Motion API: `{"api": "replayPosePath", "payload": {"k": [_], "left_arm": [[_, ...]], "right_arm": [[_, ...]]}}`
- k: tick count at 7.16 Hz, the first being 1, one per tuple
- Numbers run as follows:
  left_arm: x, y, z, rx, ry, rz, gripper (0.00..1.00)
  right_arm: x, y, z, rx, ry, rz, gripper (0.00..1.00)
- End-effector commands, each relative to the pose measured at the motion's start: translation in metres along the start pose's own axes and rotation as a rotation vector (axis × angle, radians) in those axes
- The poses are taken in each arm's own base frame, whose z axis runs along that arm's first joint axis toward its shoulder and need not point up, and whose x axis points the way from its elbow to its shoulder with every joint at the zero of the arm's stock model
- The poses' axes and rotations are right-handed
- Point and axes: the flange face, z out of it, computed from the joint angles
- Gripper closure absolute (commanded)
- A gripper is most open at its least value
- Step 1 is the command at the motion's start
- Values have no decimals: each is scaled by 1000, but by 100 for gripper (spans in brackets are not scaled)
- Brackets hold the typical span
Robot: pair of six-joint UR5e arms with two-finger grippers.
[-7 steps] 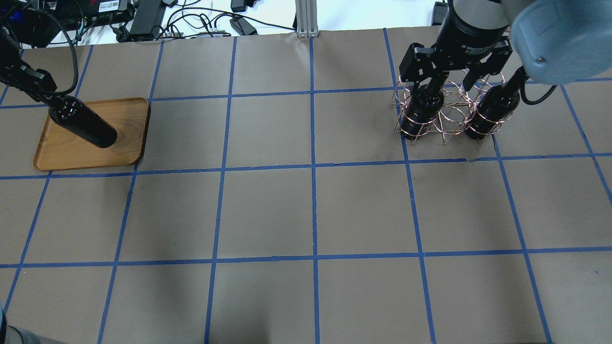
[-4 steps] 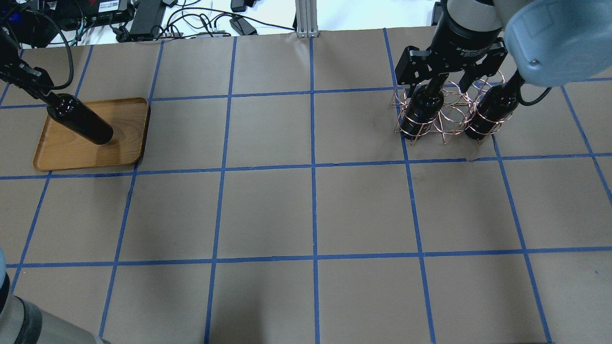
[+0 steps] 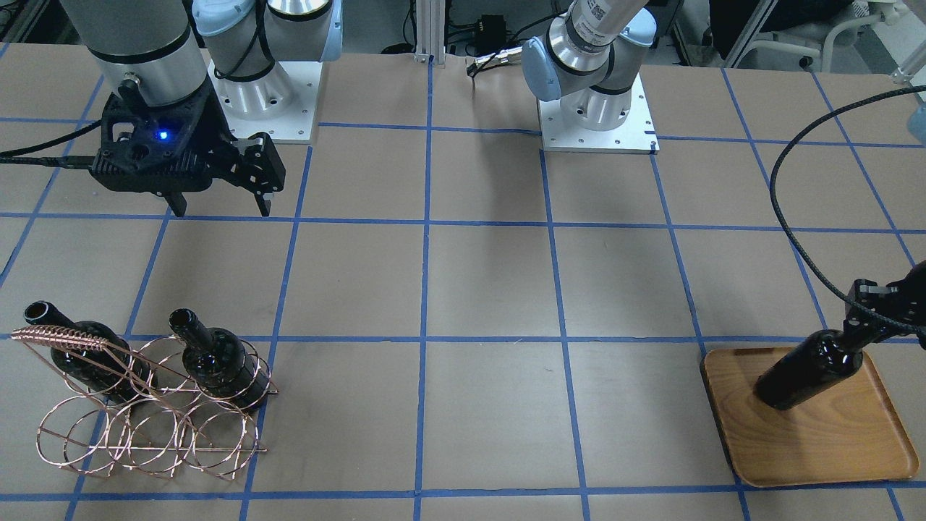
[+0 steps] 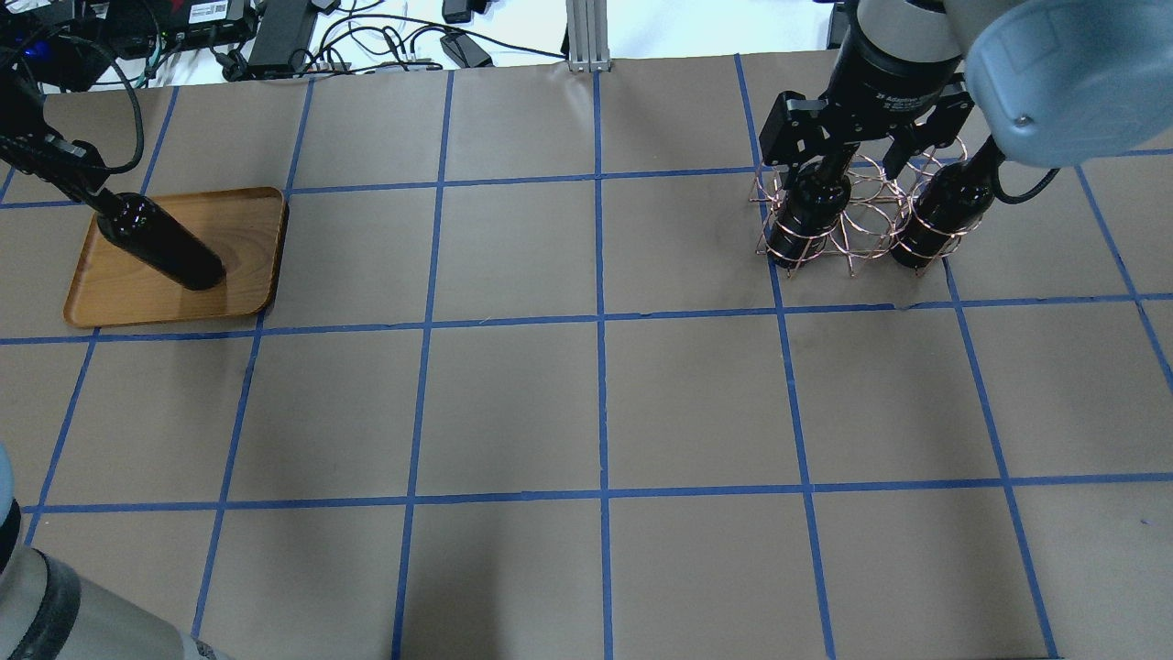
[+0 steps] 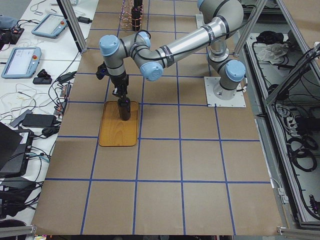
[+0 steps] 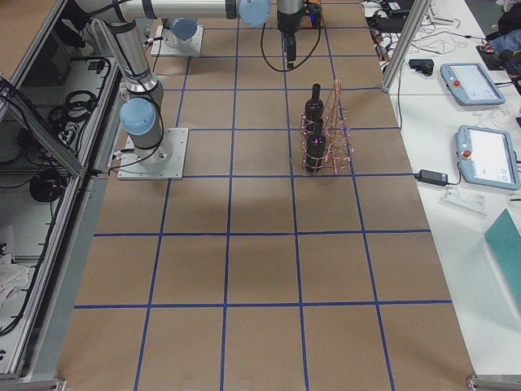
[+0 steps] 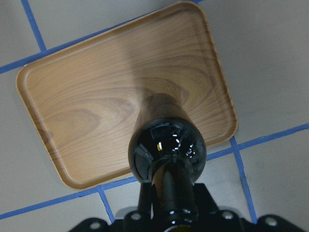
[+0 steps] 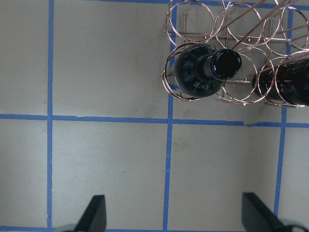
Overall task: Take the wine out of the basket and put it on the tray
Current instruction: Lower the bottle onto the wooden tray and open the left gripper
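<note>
Brown-papered table (image 4: 513, 403), ruled into large squares with blue tape; cables and power bricks (image 4: 275, 27) beyond the far edge.

Item 1, wine (image 4: 163, 243). Glossy near-black glass, no label. Straight cylindrical body, rounded shoulder, long slim neck. Bright specks of reflected light on the shoulder in the left wrist view.
Position: over the tray (image 4: 137, 293), base in the quarter nearest the robot and the table's middle. Base down at the tray floor; touching or just clear of it, cannot tell.
Orientation: long axis vertical or very nearly so, base down, neck up.
Held by: left gripper (image 4: 90, 188), reaching down from above, jaws clamped on the neck.

Item 2, tray. Light-brown wood with visible grain, rounded-square, low rim. Flat on the table at the robot's left end.

Item 3, basket (image 3: 145, 427). Thin copper-coloured wire, round hoops in two rows, twisted handle bar (image 3: 65, 335) slanting across the top. On the table at the robot's right end. Contents: a second bottle (image 3: 221, 365) and a third bottle (image 3: 83, 359), same dark glass, standing neck-up in hoops of the robot-side row.

Item 4, right gripper (image 3: 219, 208). Raised over bare table on the robot side of the basket, jaws wide apart, holding nothing.
</note>
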Motion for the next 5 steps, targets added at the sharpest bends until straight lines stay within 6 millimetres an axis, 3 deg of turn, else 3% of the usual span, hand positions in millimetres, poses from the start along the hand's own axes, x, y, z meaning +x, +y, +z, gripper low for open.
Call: {"api": "replayPosePath", "payload": {"k": [1,2,4,5], "left_arm": [[-3,3,-3,40,43,-20,10],[-6,10,-13,61,39,-27,10],[57,32,-94,101,37,-10,11],[109,39,-133,114,32,-33,11]], "right_arm": [[0,0,0,3,4,1,0],[0,0,0,-1,2,1,0],[0,0,0,-2,2,-1,0],[0,0,1,-4,4,-1,0]]}}
